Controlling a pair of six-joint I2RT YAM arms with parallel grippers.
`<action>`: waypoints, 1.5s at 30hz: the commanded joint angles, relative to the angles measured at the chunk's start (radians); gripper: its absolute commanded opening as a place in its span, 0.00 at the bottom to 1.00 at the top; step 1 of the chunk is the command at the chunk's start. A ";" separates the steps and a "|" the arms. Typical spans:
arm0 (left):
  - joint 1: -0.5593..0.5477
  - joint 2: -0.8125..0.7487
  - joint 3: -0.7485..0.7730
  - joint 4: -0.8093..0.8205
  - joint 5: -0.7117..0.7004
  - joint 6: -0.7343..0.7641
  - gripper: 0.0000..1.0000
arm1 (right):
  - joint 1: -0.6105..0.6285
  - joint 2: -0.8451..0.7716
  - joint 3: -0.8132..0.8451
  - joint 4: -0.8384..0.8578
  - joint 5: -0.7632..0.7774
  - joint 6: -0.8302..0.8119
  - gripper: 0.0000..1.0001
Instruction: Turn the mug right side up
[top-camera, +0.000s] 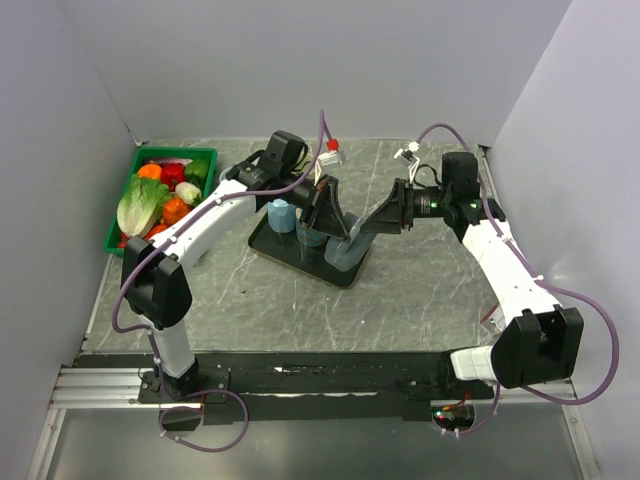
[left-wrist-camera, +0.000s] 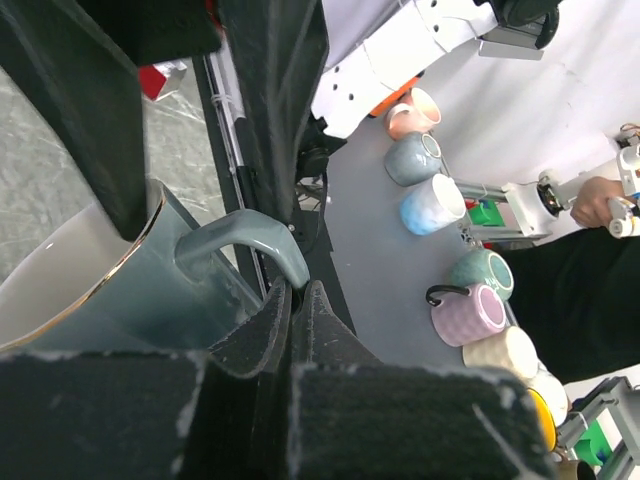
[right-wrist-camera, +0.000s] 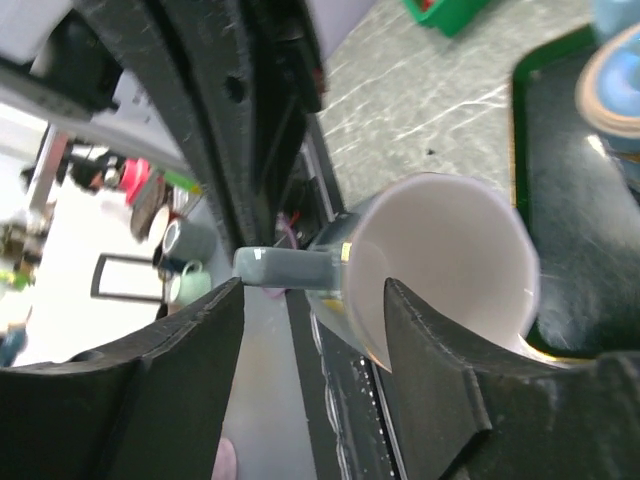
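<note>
The grey-blue mug (top-camera: 345, 252) with a gold rim is held up in the air on its side, above the right end of the black tray (top-camera: 290, 255). Its white mouth faces the right wrist camera (right-wrist-camera: 440, 260). My left gripper (top-camera: 330, 225) has its fingertips pinched at the lower end of the mug's handle (left-wrist-camera: 250, 245), with the jaws nearly together (left-wrist-camera: 295, 290). My right gripper (top-camera: 362, 232) is open (right-wrist-camera: 315, 285). One of its fingers is inside the mug's mouth and the other is outside, beside the handle (right-wrist-camera: 285, 267).
A light blue mug (top-camera: 282, 214) stands upright at the tray's far left. A green basket (top-camera: 180, 152) of vegetables sits at the far left of the table. Grey walls close in both sides. Several other mugs (left-wrist-camera: 430, 200) lie off the table.
</note>
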 joint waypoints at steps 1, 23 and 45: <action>-0.005 -0.084 0.061 0.046 0.159 0.035 0.01 | 0.041 -0.005 0.039 -0.054 -0.048 -0.117 0.61; -0.005 -0.083 0.041 0.118 0.129 -0.020 0.01 | 0.146 0.065 0.137 -0.209 0.035 -0.256 0.00; 0.021 -0.020 0.095 0.415 -0.414 -0.384 0.96 | 0.072 -0.016 0.240 -0.151 0.451 -0.212 0.00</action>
